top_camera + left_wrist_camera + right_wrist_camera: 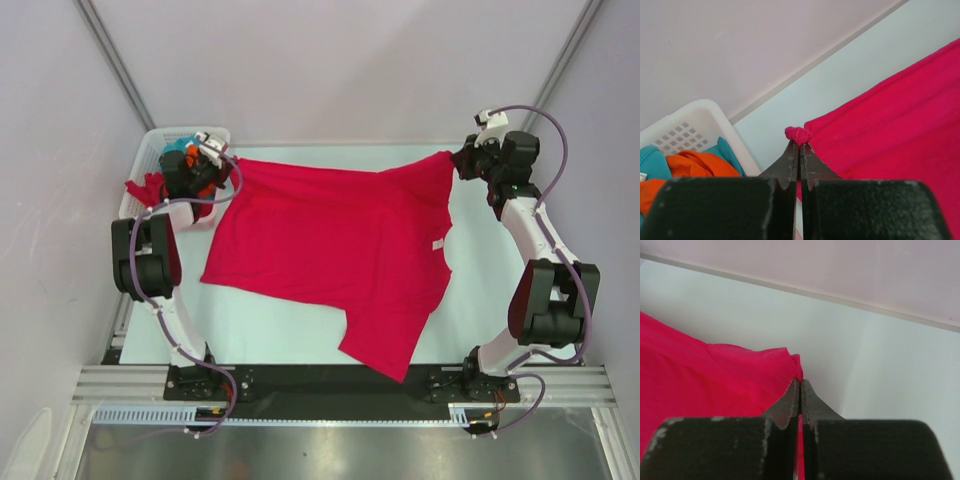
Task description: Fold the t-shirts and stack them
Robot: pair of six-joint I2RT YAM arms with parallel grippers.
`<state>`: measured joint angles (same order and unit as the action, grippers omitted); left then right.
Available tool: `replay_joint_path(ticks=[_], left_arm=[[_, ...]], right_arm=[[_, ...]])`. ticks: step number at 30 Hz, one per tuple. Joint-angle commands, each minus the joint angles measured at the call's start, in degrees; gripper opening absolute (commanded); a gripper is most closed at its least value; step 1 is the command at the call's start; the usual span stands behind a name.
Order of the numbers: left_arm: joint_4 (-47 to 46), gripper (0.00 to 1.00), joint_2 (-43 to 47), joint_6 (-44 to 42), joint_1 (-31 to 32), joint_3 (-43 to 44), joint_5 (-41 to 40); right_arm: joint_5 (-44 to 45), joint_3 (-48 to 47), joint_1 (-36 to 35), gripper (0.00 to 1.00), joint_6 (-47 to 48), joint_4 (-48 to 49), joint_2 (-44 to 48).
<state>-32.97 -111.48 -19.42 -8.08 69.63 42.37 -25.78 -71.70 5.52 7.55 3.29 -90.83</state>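
Note:
A crimson red t-shirt (340, 250) with a small white label (437, 244) lies spread across the table, its far edge stretched between both grippers. My left gripper (228, 162) is shut on the shirt's far left corner; a pinched bit of red cloth (798, 135) pokes out past its fingertips. My right gripper (458, 160) is shut on the shirt's far right corner (790, 360). Orange (695, 165) and teal (652, 162) shirts lie in the white basket (687, 125).
The white lattice basket (160, 140) stands at the far left corner, with another red cloth (145, 190) hanging over its left rim. The back wall runs close behind both grippers. The table's white surface (270, 330) shows near the shirt's front.

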Motion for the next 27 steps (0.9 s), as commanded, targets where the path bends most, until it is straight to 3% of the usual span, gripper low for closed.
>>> replay_joint_path(ticks=[1,27], left_arm=[[-2.8,0.00,4.4,0.3,-1.0,-0.6,2.3],[-6.8,0.00,6.8,-1.6,-2.0,-6.1,6.1]], right_arm=[[-0.3,0.3,0.8,0.00,-0.6,3.3,3.1],[-0.8,2.8,0.5,0.00,-1.6,2.8,6.5]])
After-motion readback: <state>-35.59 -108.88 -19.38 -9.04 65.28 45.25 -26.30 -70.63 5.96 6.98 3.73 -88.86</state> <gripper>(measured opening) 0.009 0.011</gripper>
